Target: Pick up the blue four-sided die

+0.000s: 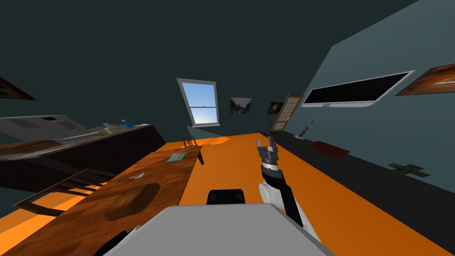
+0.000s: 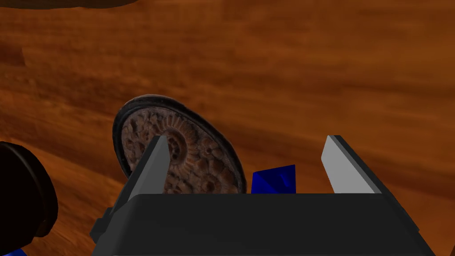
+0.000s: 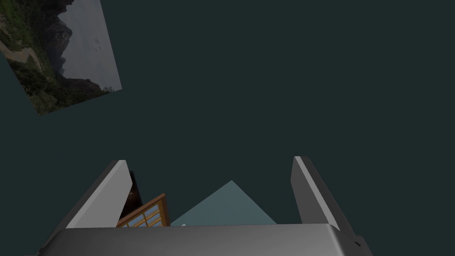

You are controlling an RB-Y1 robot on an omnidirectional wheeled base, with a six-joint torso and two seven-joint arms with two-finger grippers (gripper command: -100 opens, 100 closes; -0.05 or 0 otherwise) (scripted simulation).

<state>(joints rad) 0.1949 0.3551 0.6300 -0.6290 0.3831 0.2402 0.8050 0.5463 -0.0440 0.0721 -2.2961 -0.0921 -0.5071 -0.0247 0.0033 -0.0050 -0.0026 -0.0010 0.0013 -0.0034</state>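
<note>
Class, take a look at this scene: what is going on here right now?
The robot's left gripper is open just above a wooden table. The blue die sits low between its fingers and is not yet gripped. A round carved disc lies beside the die. The right gripper is raised in the air off to the table's right, open and empty.

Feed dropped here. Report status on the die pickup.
Left hand open, blue die between its fingers, ungripped. Carved round disc close beside the die. Right hand open, raised.
</note>
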